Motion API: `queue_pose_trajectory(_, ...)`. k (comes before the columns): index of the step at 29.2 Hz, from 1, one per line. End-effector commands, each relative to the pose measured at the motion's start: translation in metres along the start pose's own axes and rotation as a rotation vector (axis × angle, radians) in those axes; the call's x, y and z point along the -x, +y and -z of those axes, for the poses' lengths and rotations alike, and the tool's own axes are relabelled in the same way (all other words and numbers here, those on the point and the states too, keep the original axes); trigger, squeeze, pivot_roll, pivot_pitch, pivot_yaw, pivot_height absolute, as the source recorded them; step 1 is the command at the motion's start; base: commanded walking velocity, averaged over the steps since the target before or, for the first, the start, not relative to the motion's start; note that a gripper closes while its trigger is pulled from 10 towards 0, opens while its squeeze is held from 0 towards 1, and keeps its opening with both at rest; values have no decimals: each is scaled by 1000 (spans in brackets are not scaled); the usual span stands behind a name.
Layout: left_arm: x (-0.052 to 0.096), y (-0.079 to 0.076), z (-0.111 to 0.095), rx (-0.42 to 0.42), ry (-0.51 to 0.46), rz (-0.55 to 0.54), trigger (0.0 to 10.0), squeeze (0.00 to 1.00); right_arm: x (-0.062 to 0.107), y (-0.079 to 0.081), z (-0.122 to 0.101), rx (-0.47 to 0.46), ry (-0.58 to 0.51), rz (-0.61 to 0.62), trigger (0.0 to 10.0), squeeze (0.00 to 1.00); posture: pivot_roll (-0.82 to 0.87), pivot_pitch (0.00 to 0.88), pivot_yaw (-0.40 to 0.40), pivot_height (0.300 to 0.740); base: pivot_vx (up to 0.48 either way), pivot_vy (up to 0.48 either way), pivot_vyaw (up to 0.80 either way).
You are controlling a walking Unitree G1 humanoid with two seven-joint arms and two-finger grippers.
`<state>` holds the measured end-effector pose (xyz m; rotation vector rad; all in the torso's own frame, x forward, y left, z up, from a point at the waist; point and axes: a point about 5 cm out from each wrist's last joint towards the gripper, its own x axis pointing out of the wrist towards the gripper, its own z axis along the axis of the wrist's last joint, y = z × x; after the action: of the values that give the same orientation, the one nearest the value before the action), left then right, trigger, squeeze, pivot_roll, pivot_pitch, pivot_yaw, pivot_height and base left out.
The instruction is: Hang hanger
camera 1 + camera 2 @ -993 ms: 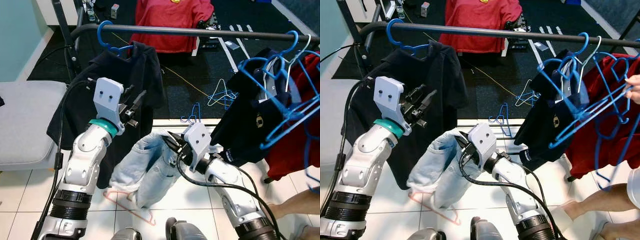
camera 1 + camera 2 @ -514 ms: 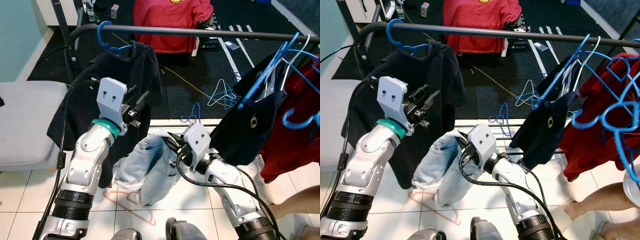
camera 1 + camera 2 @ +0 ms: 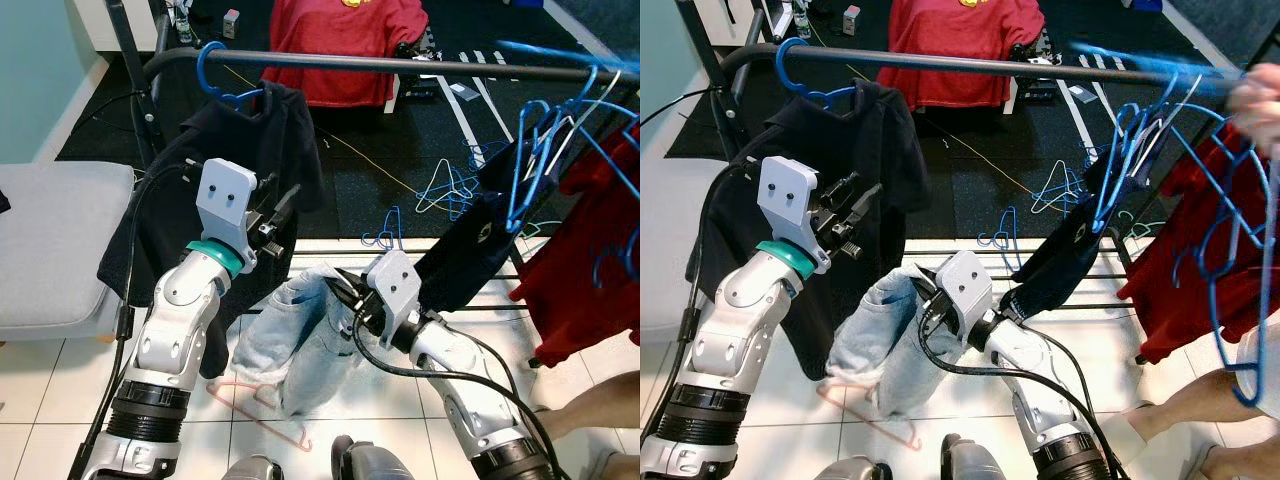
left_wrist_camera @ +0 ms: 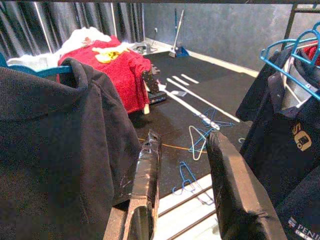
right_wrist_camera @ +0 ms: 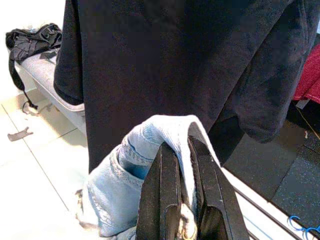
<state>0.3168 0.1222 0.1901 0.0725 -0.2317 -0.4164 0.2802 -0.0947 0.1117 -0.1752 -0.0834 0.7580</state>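
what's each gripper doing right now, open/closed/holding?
Left gripper: open, holding nothing, beside the black shirt on the rail.
Right gripper: shut on the light denim garment.

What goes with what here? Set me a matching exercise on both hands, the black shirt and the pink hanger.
1. left hand
2. right hand
3. black shirt
4. pink hanger

A. lies on the tiled floor
B. open, holding nothing
C. hangs from the rail on a blue hanger
D. shut on the jeans

Pairs: 1-B, 2-D, 3-C, 4-A
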Motion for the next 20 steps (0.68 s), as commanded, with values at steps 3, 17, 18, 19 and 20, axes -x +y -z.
queue_pose_trajectory(3,3,-1,3,10,17,-2,10000,0,-6,3,-7,17,-38,-18,10000,0,-3,64,14,740,0,0,0)
queue_pose_trajectory(17,4,-3,5,9,28,-1,10000,0,-7,5,-6,15,-36,-21,10000,0,-5,66,16,740,0,0,0)
queue_pose_trajectory(18,4,-4,5,11,29,1,10000,0,-6,5,-7,15,-36,-22,10000,0,-16,67,19,740,0,0,0)
queue_pose_trajectory(19,3,-5,6,13,30,4,10000,0,-5,5,-6,15,-35,-20,10000,0,-21,66,20,740,0,0,0)
queue_pose_trajectory(20,3,-5,6,15,31,6,10000,0,-5,5,-6,15,-33,-19,10000,0,-21,66,20,740,0,0,0)
